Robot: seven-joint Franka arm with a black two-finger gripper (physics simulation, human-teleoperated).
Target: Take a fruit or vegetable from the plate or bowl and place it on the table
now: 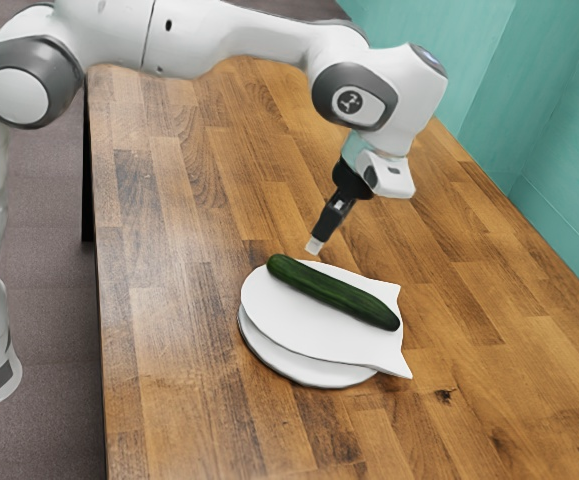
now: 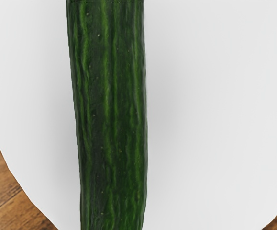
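The black gripper hangs tilted just beyond the plates in the exterior view, a little above the cucumber's level and apart from it. A long dark green cucumber lies across a white fish-shaped plate, whose pointed tail is toward the exterior view's right. The wrist view has the cucumber close up, lengthwise over the white plate, with both its ends outside that picture.
Under the fish-shaped plate is a round white plate. Both rest on a wooden table, whose long edge runs near the arm's base. A teal wall stands past the table at the exterior view's right.
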